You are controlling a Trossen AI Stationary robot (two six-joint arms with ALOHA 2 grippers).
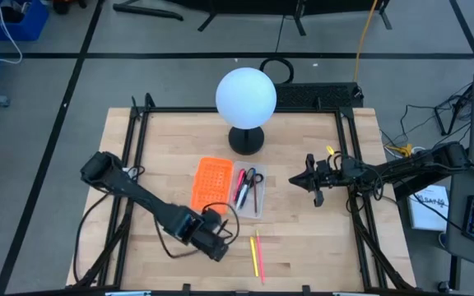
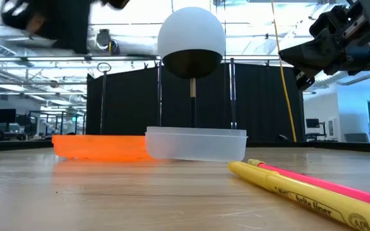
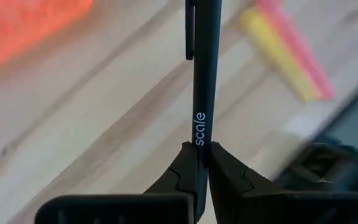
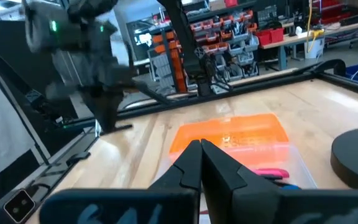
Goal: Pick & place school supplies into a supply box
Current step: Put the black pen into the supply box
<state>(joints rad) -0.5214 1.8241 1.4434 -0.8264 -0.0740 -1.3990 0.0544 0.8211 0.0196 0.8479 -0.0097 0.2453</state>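
- A pale butcher-block table (image 1: 303,238) framed by black rails fills the overhead view; grey floor marked with dark lines surrounds it, with blue bins at the far left and a keyboard and papers at the right edge.
- Near the table's far edge stands a lamp with a white globe (image 1: 246,96) on a round black base (image 1: 246,141).
- At centre, the orange perforated panel (image 1: 211,183) lies just beside the supply box (image 1: 254,205), a shallow clear tray holding the scissors (image 1: 253,177) and a few pens (image 1: 242,188).
- The left gripper (image 3: 202,155), above the table's near side just in front of the panel, is clamped on a black pen (image 3: 204,74) printed "scale"; the pen stands out straight between the pinched fingers, over bare wood.
- A yellow highlighter (image 1: 253,252) and a pink-red pen (image 1: 259,256) lie side by side on the wood near the front edge, outside the box and just to the right of the left gripper.
- The right gripper (image 4: 201,152) hangs above the table's right side, well apart from the box, fingers pressed together on nothing.
- From table height, black curtain panels stand behind the table; beyond them an open workshop shows ceiling pipes, desks and monitors. The right wrist view adds shelves of red and orange bins.
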